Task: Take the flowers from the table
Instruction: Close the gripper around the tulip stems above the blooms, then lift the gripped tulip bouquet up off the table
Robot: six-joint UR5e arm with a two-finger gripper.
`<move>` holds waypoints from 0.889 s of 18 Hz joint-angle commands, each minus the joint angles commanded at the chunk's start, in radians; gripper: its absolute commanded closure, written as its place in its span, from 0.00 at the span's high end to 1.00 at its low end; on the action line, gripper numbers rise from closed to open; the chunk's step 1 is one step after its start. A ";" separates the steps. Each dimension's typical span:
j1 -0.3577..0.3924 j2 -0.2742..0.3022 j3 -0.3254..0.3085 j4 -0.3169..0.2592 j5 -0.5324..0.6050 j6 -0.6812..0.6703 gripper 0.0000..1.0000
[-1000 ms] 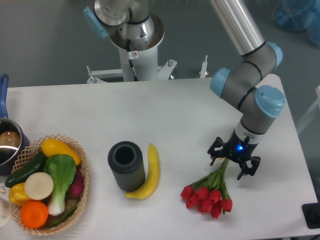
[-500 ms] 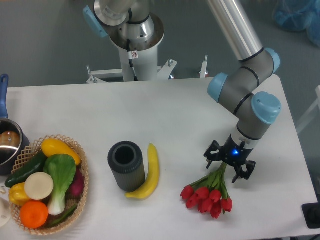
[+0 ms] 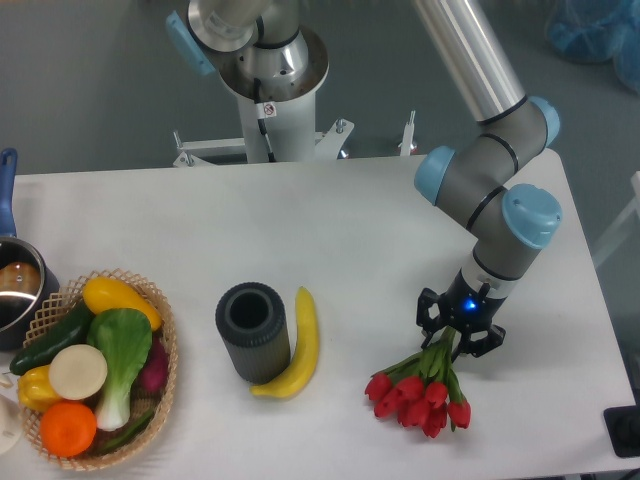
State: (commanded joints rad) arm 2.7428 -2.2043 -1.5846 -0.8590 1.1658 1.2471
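1. Fixed camera, looking down on the white surface: the flowers lie near the front right, red buds fanned toward the front edge and green stems running up and back to the gripper.
2. The jaws look drawn in narrow around the upper stems, apparently clamped on them, though the buds seem to rest on the surface; I judge the grasp made and the lift not yet begun.
3. To do this step well, I would raise straight up and slowly, since the heavy bud end hangs off to one side of the grip and may swing or let the stems slip through.
4. Holding close to the stem ends leaves little margin, so a firm squeeze matters before any sideways travel.
5. Well to the left stand a dark cylinder with a banana just beside it, and a basket of produce farther left; none crowd the lift.
6. Hard to make out: the fingertips themselves and any tie on the stems, which the wrist hides.
7. A pot is cut off at the left edge.
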 joint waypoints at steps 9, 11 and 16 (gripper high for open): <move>-0.009 0.060 0.008 0.002 -0.003 -0.009 0.40; -0.012 0.086 0.008 0.000 -0.003 -0.011 0.40; -0.015 0.141 0.009 0.000 -0.093 -0.044 0.40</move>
State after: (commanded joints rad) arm 2.7274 -2.0633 -1.5754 -0.8590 1.0726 1.2028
